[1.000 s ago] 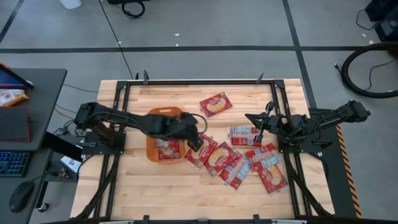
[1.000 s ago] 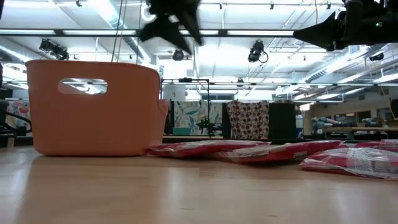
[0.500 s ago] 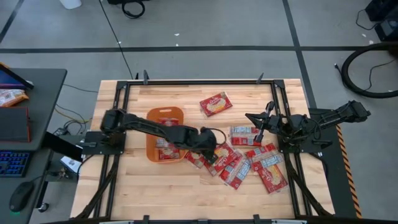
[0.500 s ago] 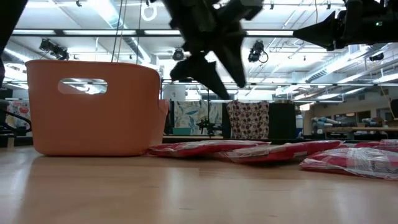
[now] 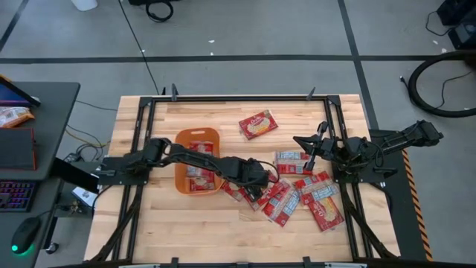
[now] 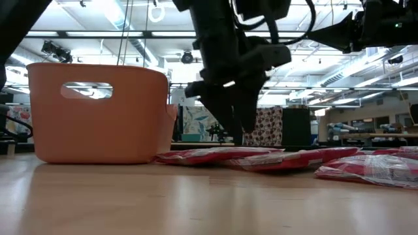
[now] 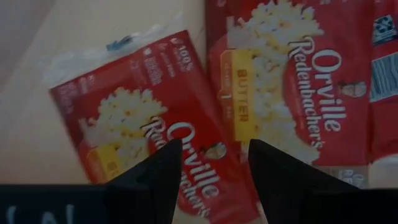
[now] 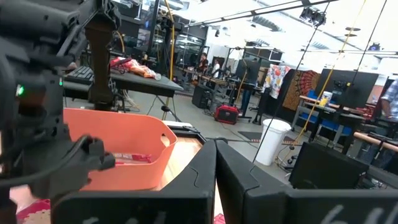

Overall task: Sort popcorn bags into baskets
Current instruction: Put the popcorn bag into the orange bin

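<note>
The orange basket (image 5: 197,171) stands left of centre with a few popcorn bags lying in it. It also shows in the low view (image 6: 98,114) and the right wrist view (image 8: 118,149). Several red popcorn bags (image 5: 297,197) lie flat and overlapping to the right of the basket, and one bag (image 5: 258,124) lies alone farther back. My left gripper (image 5: 256,190) is open and points down just above the bags next to the basket (image 6: 235,127). In its wrist view (image 7: 214,162) the fingers straddle one bag (image 7: 155,143) beside another (image 7: 292,93). My right gripper (image 5: 310,152) is shut and waits high over the right side (image 8: 216,162).
Black rails (image 5: 331,149) run across the table on the left and right, bounding the work area. Bare wood (image 5: 201,223) lies in front of the basket and the bags. A desk with a keyboard (image 5: 18,195) stands beyond the left edge.
My left gripper has moved from above the basket toward the table's right and near edge. It has come down over the bags beside the basket. The bags and the basket have stayed in place.
</note>
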{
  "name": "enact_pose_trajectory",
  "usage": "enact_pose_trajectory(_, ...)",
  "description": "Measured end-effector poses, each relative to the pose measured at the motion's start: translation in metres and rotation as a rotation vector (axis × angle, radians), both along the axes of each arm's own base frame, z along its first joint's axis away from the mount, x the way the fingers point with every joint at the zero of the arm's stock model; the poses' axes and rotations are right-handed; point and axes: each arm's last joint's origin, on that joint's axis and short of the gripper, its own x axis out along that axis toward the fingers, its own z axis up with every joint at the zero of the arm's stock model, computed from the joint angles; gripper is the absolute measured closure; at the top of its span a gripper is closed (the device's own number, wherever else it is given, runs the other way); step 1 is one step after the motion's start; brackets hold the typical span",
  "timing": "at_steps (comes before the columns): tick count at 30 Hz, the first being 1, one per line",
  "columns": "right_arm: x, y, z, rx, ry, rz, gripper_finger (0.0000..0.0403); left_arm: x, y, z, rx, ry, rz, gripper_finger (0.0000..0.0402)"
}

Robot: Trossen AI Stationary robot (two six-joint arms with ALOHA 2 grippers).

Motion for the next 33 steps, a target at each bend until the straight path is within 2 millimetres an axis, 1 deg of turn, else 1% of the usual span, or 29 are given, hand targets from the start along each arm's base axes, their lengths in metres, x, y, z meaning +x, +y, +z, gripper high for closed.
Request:
enact_pose_trajectory(2,0.0,0.0,0.0,0.0,0.0,0.0,0.0387,-0.001,-0.001,-0.003,0.002,0.021,-0.006,0.0212)
enact_pose_trajectory(5,0.0,0.0,0.0,0.001,0.0,0.0,0.0387,0.002,-0.005,-0.004,0.003,-0.01,-0.028,0.0212)
enact_pose_trajectory(7,0.0,0.0,0.0,0.001,0.0,0.0,0.0387,0.001,-0.007,-0.006,0.009,0.008,-0.039,0.0212)
enact_pose_trajectory(9,0.0,0.0,0.0,0.001,-0.001,0.001,0.0387,0.003,-0.008,-0.012,0.015,0.004,-0.044,0.0212)
enact_pose_trajectory(11,0.0,0.0,0.0,0.001,0.0,0.001,0.0387,0.001,-0.008,-0.016,0.024,0.039,-0.06,0.0212)
enact_pose_trajectory(14,0.0,0.0,0.0,0.001,-0.001,0.001,0.0387,0.004,-0.01,-0.02,0.035,0.023,-0.075,0.0212)
enact_pose_trajectory(18,0.0,0.0,0.0,0.001,-0.001,0.002,0.0387,0.003,-0.012,-0.029,0.061,0.065,-0.11,0.0212)
enact_pose_trajectory(21,0.0,0.0,0.0,0.0,-0.001,0.007,0.0387,0.003,-0.012,-0.033,0.067,0.082,-0.112,0.022)
enact_pose_trajectory(23,0.0,0.0,0.0,0.0,-0.002,0.008,0.0387,0.002,-0.012,-0.033,0.068,0.089,-0.113,0.0234)
enact_pose_trajectory(26,0.0,0.0,0.0,0.0,-0.002,0.009,0.0387,0.001,-0.012,-0.033,0.069,0.095,-0.114,0.0267)
enact_pose_trajectory(33,0.0,0.0,0.0,0.0,-0.002,0.009,0.0387,0.001,-0.011,-0.034,0.082,0.11,-0.161,0.0381)
